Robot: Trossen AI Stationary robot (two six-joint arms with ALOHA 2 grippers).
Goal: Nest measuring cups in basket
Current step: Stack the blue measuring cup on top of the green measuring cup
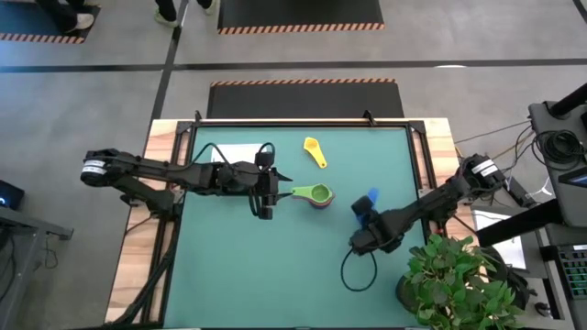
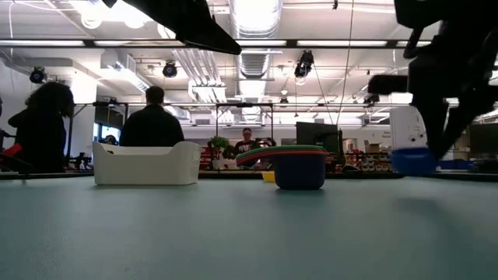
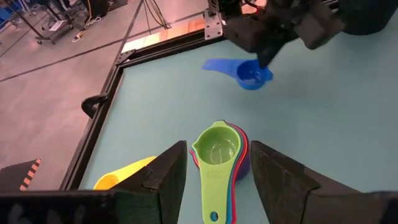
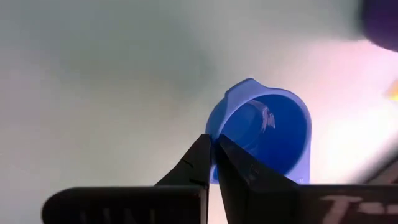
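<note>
Rim of blue cup (image 4: pixel 264 134) pinched in closed right pincer (image 4: pixel 213 163); lift level, carry toward nested stack (image 1: pixel 318 194) ahead of half-open left pincer (image 3: pixel 213 163).

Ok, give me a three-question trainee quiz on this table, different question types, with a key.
1. True or false: the right claw is shut on the rim of the blue cup.
2. Which cup sits topmost in the nested stack in front of the left claw? A) green B) purple C) orange
3. Fill in: the yellow cup lies ____ the stack, alone on the green mat.

Key: 1 true; 2 A; 3 apart from
</note>
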